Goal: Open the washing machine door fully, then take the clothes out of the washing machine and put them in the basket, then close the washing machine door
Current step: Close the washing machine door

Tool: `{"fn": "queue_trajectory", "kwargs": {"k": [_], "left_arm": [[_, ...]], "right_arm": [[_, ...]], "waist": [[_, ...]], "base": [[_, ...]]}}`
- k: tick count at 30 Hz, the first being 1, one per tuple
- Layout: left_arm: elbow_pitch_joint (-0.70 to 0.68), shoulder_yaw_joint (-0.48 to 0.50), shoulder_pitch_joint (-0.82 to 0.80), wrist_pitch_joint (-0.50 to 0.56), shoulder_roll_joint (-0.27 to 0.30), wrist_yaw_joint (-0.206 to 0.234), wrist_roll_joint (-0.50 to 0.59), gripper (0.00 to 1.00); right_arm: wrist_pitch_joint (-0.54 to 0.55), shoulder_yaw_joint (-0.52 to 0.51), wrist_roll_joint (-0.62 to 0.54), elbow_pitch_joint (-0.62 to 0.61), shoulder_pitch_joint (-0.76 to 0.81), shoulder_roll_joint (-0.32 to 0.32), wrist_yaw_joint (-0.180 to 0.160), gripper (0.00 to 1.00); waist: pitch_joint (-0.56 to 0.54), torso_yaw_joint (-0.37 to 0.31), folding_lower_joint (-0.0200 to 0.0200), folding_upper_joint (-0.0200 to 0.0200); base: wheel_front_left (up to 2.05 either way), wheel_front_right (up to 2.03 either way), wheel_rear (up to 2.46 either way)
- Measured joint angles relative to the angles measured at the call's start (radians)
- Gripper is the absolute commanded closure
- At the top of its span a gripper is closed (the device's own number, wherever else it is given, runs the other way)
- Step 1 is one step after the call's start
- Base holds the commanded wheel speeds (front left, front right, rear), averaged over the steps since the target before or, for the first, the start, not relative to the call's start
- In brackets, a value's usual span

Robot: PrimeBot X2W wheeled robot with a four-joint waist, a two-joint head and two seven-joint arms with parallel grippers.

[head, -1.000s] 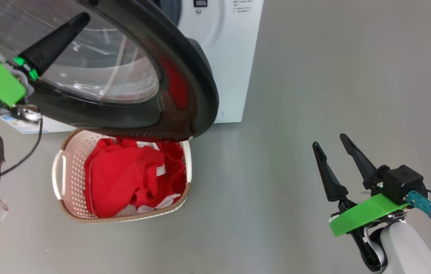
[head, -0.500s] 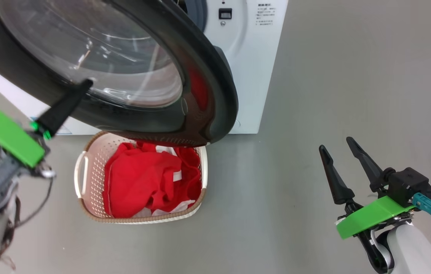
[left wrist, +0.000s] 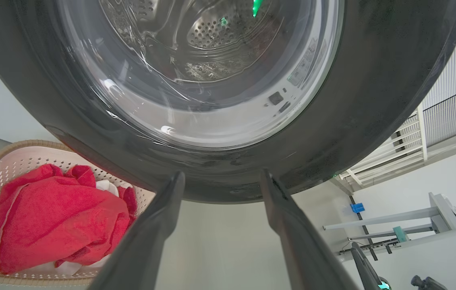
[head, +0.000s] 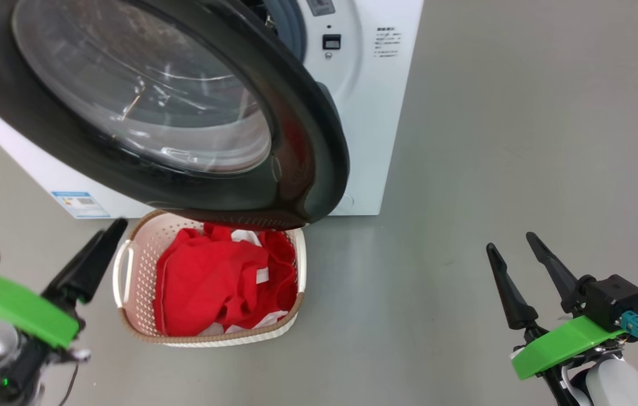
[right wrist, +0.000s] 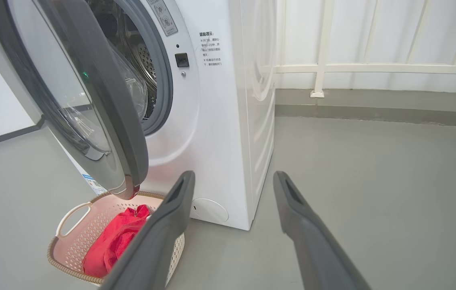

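We have the clothes (head: 215, 287) in the basket (head: 140, 268), left pincer (left wrist: 222, 174) and right pincer (head: 510, 241) spread empty, door (head: 310, 141) not yet shut.

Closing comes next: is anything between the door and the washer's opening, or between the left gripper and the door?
Nothing visible. The gap between the round black-rimmed glass door and the white washing machine looks free; the red clothes lie in the cream perforated basket below. The open left gripper faces the door's rim unobstructed.

Small printed lines (right wrist: 210, 49) on the washing machine (right wrist: 220, 133) front, perhaps Chinese, illegible.
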Motion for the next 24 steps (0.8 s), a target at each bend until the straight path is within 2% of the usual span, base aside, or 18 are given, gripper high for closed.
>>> {"fn": "queue_trajectory", "kwargs": {"k": [10, 14, 18, 21, 24], "left_arm": [[0.044, -0.063, 0.136, -0.286, 0.031, 0.0, 0.102, 0.0], [0.087, -0.117, 0.162, -0.413, 0.048, 0.0, 0.182, 0.0], [0.124, -0.136, 0.18, -0.477, 0.043, 0.0, 0.24, 0.0], [0.154, -0.111, 0.186, -0.486, 0.019, 0.0, 0.317, 0.0], [0.153, -0.002, 0.207, -0.486, -0.049, 0.0, 0.445, 0.0]], "right_arm": [[0.0, -0.024, 0.0, -0.001, 0.012, -0.007, 0.0, 0.0], [0.0, -0.031, 0.0, -0.001, 0.026, -0.008, 0.0, 0.0], [0.0, -0.048, 0.0, -0.002, 0.028, -0.009, 0.0, 0.0], [0.0, -0.06, 0.0, -0.005, 0.044, -0.009, 0.0, 0.0], [0.0, -0.069, 0.0, -0.006, 0.047, -0.008, 0.0, 0.0]], "waist": [[-0.002, -0.049, 0.0, 0.0], [-0.005, -0.07, 0.0, 0.0], [-0.01, -0.087, -0.0001, 0.0], [-0.012, -0.094, -0.0001, 0.0], [-0.013, -0.098, -0.0001, 0.0]], "base": [[0.0, 0.0, 0.0], [0.0, 0.0, 0.0], [0.0, 0.0, 0.0], [0.0, 0.0, 0.0], [0.0, 0.0, 0.0]]}}
